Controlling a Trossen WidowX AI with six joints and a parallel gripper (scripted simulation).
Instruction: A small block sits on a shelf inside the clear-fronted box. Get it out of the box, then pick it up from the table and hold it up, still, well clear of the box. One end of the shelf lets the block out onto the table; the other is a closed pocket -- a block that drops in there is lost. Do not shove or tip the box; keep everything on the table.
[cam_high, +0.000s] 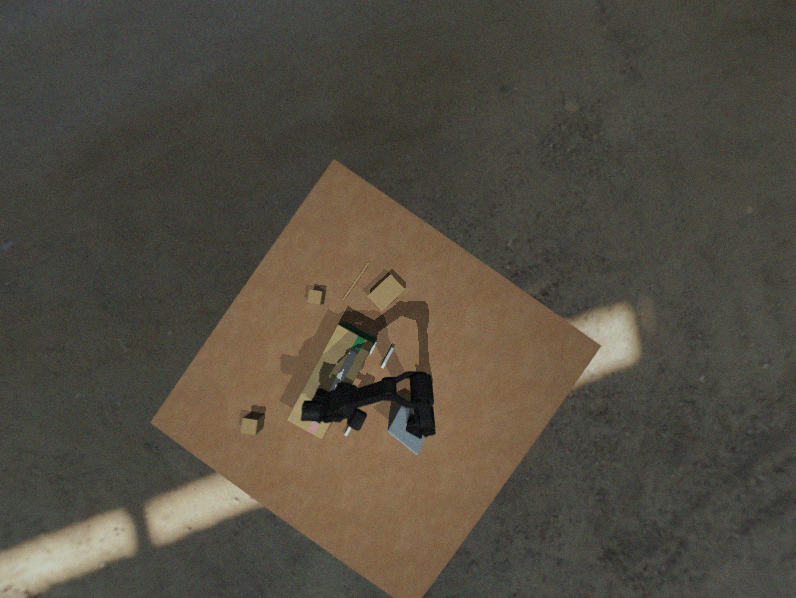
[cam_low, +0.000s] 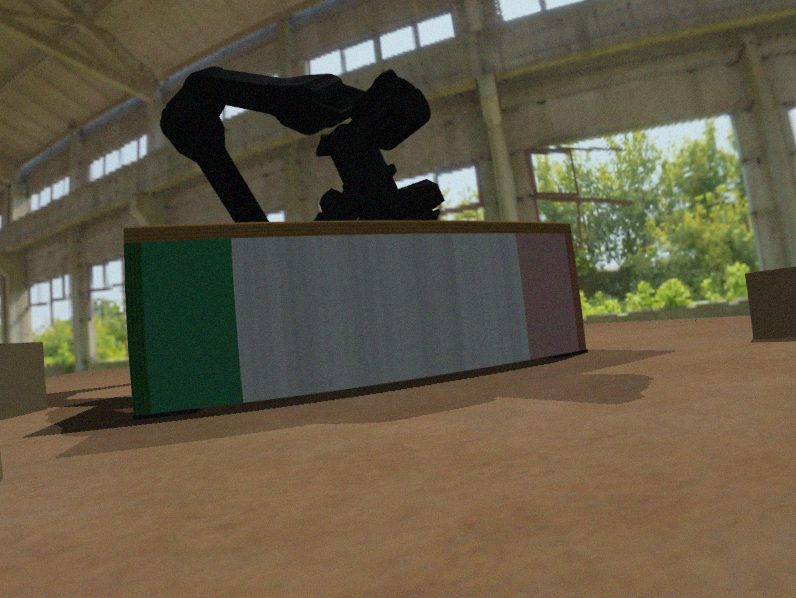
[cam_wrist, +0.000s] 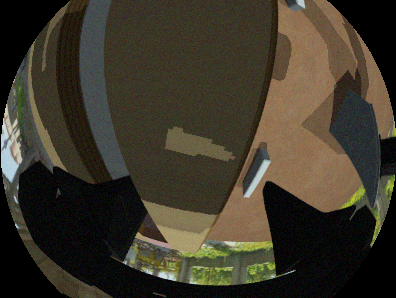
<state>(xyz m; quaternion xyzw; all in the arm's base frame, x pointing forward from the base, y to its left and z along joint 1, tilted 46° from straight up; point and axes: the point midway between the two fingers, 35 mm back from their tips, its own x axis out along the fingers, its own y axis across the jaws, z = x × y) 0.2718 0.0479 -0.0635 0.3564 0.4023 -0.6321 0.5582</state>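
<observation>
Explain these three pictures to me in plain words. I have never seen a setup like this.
The black jointed shape is a robot arm bolted to a brown table. One picture looks straight down from above, one looks from low on the table, and the round one comes from a camera on the arm's wrist. The tool at the arm's end is two fingers; they stand open and hold nothing. It hovers over a long box, whose side shows green, grey and pinkish bands in the low view. A few small tan blocks and thin sticks lie around it on the table. The block inside the box cannot be made out.
</observation>
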